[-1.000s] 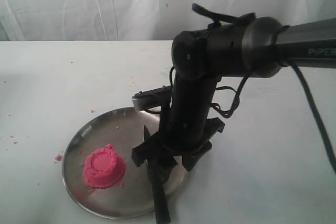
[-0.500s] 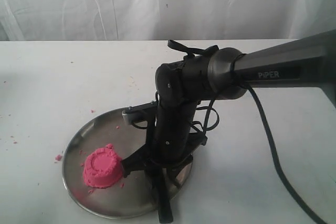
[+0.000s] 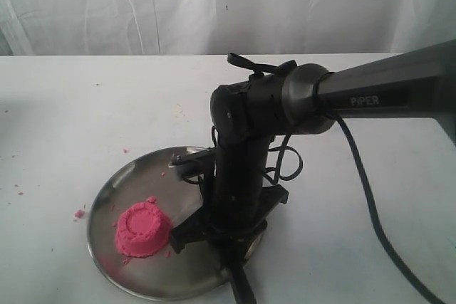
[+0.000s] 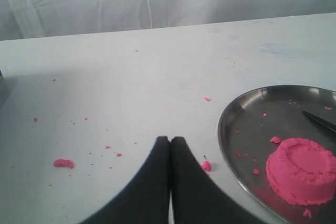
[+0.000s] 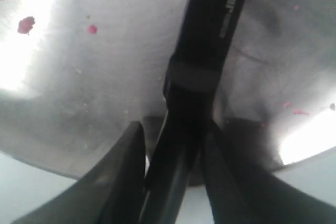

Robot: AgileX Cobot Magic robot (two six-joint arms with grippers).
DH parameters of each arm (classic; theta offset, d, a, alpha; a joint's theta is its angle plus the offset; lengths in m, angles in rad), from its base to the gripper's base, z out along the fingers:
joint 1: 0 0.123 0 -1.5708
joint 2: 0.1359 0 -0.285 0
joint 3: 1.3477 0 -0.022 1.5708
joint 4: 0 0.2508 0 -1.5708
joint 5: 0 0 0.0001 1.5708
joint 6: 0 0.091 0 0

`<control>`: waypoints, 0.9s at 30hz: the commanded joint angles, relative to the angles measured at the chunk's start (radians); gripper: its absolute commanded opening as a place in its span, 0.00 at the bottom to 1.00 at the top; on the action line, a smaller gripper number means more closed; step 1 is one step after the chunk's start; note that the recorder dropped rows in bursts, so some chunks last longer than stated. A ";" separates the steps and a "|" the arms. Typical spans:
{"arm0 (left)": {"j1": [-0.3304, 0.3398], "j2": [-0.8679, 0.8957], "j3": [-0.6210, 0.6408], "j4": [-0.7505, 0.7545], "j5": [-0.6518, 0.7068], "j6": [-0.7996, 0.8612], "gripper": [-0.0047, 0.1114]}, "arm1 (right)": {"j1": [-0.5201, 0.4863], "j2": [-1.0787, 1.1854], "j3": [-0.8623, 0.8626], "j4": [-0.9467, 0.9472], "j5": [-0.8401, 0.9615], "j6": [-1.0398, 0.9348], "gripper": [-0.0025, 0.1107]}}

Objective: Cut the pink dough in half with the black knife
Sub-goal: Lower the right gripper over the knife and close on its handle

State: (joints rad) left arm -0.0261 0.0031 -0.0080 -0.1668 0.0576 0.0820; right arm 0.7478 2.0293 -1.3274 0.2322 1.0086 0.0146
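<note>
on a white table (image 3: 85, 97) before white drapes, the pink dough (image 3: 142, 228) sits beside the right gripper (image 5: 173, 145) pinching the black knife (image 5: 210, 35).

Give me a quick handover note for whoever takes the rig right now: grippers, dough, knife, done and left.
Right gripper: down over the steel plate, fingers either side of the black knife handle; whether the grip is firm cannot be told.
Left gripper: shut, empty, over the table beside the plate.
Pink dough: whole dome on the plate.
Done: right gripper brought to the knife.
Left: lift it, cut the dough in half.
</note>
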 commanded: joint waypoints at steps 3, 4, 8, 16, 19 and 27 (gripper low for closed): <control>-0.006 -0.003 -0.006 -0.012 0.004 -0.009 0.04 | 0.002 -0.004 -0.001 -0.015 0.039 -0.015 0.32; -0.006 -0.003 -0.006 -0.012 0.004 -0.009 0.04 | 0.002 -0.004 -0.001 -0.018 0.036 -0.015 0.32; -0.006 -0.003 -0.006 -0.012 0.004 -0.009 0.04 | 0.002 -0.004 -0.001 -0.028 0.021 -0.028 0.33; -0.006 -0.003 -0.006 -0.012 0.004 -0.009 0.04 | 0.002 -0.004 -0.001 -0.031 0.003 -0.064 0.50; -0.006 -0.003 -0.006 -0.012 0.004 -0.009 0.04 | 0.002 -0.004 -0.001 -0.051 -0.026 -0.062 0.50; -0.006 -0.003 -0.006 -0.012 0.006 -0.009 0.04 | 0.002 -0.004 -0.001 -0.054 -0.038 -0.055 0.22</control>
State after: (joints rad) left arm -0.0261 0.0031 -0.0080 -0.1668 0.0576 0.0795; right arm 0.7478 2.0293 -1.3274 0.1941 0.9753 -0.0343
